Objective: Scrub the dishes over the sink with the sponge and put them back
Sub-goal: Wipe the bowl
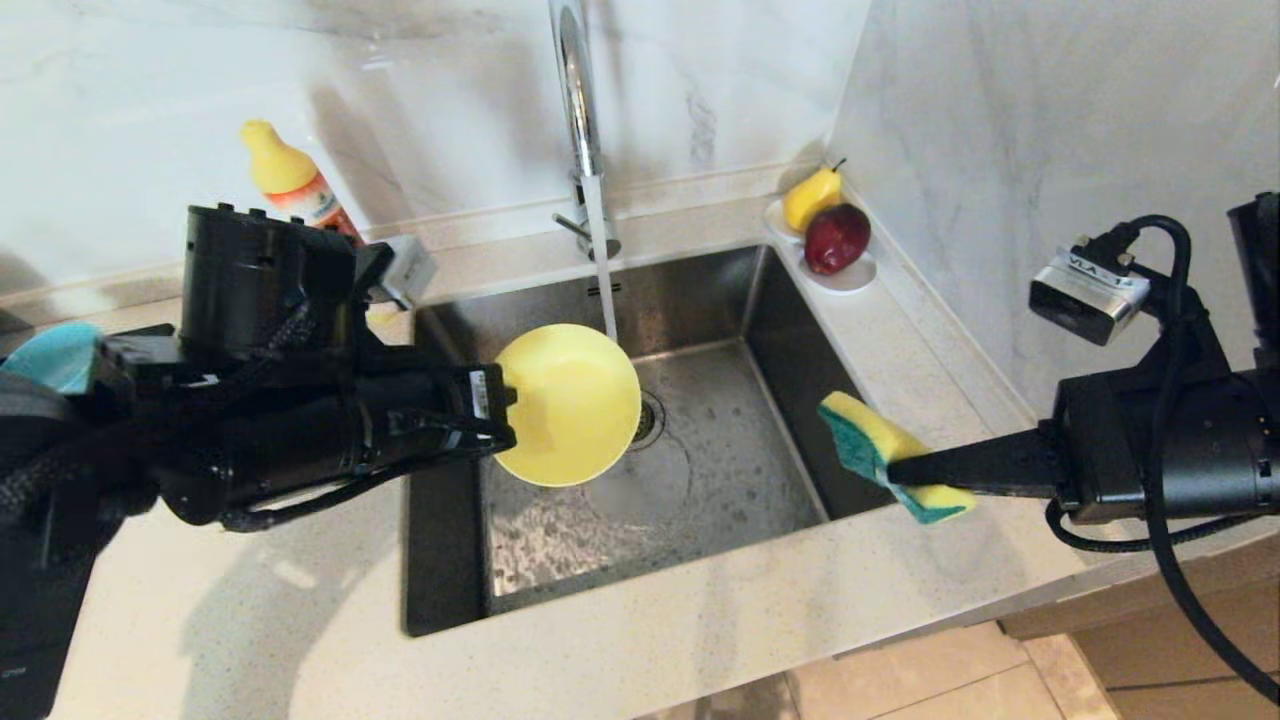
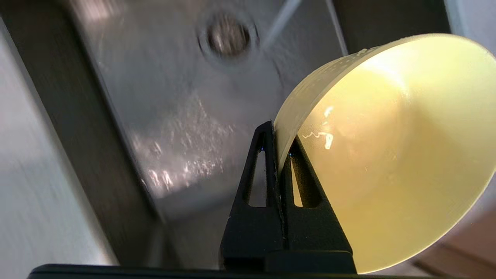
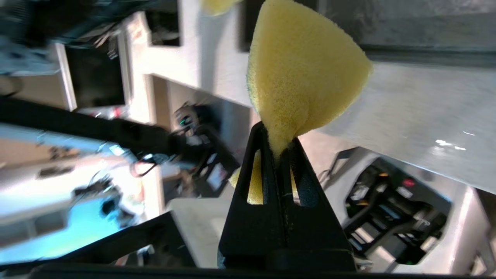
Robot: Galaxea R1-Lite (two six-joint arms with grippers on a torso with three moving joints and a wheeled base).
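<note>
My left gripper (image 1: 503, 418) is shut on the rim of the pale yellow bowl (image 1: 570, 404), holding it on edge over the steel sink (image 1: 700, 300), close to the water stream. In the left wrist view the fingers pinch the bowl (image 2: 391, 155) wall, its hollow facing the camera, at the gripper (image 2: 277, 145). My right gripper (image 1: 898, 470) is shut on the yellow sponge (image 1: 880, 440), green side toward the sink, above the sink's right edge. The right wrist view shows the sponge (image 3: 302, 73) squeezed between the fingers of the gripper (image 3: 278, 143). A teal-blue dish edge (image 1: 50, 355) shows at far left.
Water runs from the chrome faucet (image 1: 578, 110) into the basin near the drain (image 1: 650, 420). An orange detergent bottle (image 1: 295, 185) stands on the back counter. A white dish with fruit (image 1: 830, 235) sits at the sink's back right corner, by the marble wall.
</note>
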